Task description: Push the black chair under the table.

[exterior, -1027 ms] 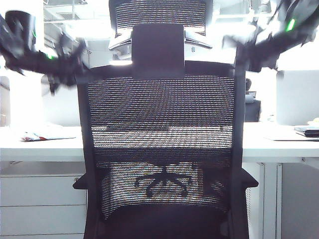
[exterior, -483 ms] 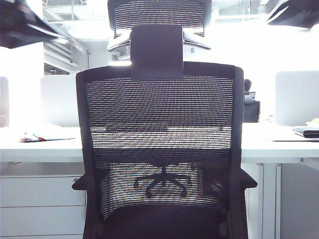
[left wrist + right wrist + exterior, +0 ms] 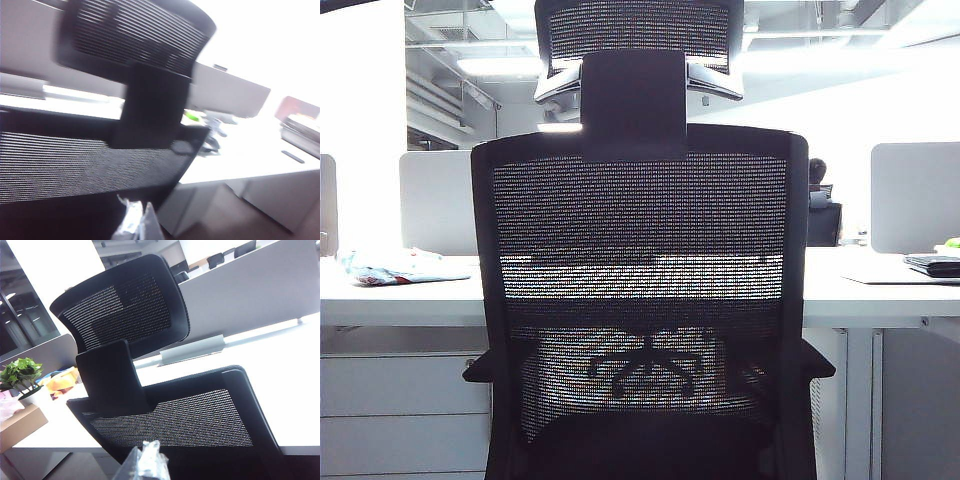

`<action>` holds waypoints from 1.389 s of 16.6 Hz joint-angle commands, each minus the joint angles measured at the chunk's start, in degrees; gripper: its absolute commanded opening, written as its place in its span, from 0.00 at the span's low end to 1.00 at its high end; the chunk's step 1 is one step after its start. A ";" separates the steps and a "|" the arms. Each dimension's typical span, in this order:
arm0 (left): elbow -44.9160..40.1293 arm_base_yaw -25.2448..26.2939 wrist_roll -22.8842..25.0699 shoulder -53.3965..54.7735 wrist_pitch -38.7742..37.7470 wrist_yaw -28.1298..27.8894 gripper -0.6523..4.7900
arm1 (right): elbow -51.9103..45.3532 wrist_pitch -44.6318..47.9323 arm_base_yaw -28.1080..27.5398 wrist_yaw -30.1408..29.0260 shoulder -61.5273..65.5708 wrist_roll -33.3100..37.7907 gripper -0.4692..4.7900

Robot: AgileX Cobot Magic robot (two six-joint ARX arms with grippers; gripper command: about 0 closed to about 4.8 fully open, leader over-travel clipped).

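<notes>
From left to right: the left tool shows only as blurred tips at the edge of the left wrist view, behind the black chair and apart from it; it is fully shut, and it holds nothing we can see. The chair stands centred before the white tabletop, its mesh back facing us and its seat seemingly not yet under the top. The right tool, likewise seen only as tips in the right wrist view, hovers behind the backrest; it is shut on nothing. We judge that both tools should meet the solid frame, not the mesh, at matching heights, then push evenly so the chair rolls straight.
</notes>
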 commanded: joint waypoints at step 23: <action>-4.72 0.94 20.92 -26.23 -31.89 -38.80 0.11 | 0.26 -1.11 -0.02 -0.07 -4.48 0.00 0.08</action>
